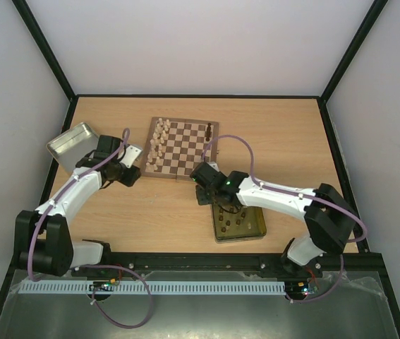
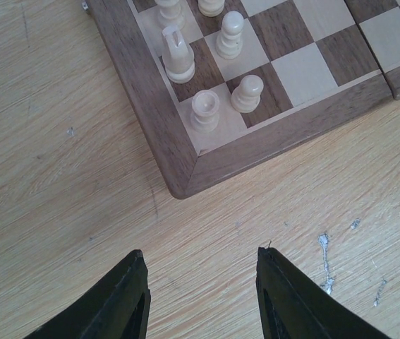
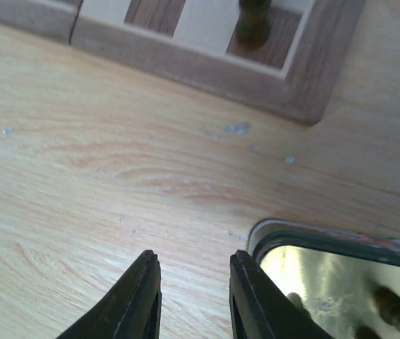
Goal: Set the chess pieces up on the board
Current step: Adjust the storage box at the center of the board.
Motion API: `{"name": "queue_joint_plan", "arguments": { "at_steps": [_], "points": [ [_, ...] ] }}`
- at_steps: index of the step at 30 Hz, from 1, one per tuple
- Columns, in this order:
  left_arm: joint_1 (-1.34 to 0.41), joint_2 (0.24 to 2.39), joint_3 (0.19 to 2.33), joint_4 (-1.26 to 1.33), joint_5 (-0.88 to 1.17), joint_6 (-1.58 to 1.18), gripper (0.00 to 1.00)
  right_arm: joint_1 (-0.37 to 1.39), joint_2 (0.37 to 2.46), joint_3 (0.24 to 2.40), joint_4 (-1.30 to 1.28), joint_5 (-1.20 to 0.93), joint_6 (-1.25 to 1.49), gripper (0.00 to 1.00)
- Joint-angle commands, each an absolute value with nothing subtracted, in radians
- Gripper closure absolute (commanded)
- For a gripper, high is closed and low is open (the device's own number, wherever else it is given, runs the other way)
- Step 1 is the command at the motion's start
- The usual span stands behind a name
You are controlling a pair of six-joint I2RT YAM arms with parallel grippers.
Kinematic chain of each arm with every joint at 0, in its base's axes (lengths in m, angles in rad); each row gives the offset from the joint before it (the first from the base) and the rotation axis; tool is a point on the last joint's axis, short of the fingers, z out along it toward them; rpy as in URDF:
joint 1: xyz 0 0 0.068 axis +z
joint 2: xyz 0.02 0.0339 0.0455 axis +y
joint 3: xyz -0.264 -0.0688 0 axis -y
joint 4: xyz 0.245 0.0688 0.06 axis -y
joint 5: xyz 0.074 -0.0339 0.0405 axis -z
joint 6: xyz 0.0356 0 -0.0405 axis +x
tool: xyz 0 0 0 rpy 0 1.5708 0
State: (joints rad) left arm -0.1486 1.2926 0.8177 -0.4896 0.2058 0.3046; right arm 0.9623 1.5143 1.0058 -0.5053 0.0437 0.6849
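The board [image 1: 183,147] lies at the table's middle back. Cream chess pieces [image 1: 159,145] fill its two left columns, and a few dark pieces stand at its far right corner. More dark pieces [image 1: 236,221] lie in the yellow-gold tin [image 1: 256,227]. My left gripper [image 1: 135,178] is open and empty, low over the table just off the board's near left corner [image 2: 178,169], where cream pieces [image 2: 204,111] stand. My right gripper [image 1: 207,198] is open and empty between the board's edge [image 3: 185,67] and the tin's corner [image 3: 305,236]. A dark piece [image 3: 252,18] stands ahead of it.
A silver metal tin [image 1: 73,140] lies at the far left, behind my left arm. Black frame rails edge the table on all sides. Bare wood table [image 2: 58,212] lies under both grippers.
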Motion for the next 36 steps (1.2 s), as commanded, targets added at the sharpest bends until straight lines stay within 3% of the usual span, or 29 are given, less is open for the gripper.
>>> {"name": "queue_joint_plan", "arguments": {
  "at_steps": [1, 12, 30, 36],
  "points": [
    [-0.155, 1.304, 0.805, -0.486, 0.193, 0.291, 0.56, 0.975, 1.564, 0.999, -0.480, -0.024, 0.704, 0.74],
    [-0.155, 1.315, 0.806, -0.486, 0.190, 0.292, 0.56, 0.976, 1.570, 0.930, -0.481, -0.042, 0.715, 0.75],
    [-0.156, 1.324, 0.808, -0.486, 0.189, 0.292, 0.56, 0.978, 1.295, 0.719, -0.603, -0.054, 0.790, 0.75],
    [-0.152, 1.326, 0.818, -0.480, 0.166, 0.301, 0.55, 0.974, 1.256, 0.773, -0.637, 0.025, 0.793, 0.73]
  ]
}}
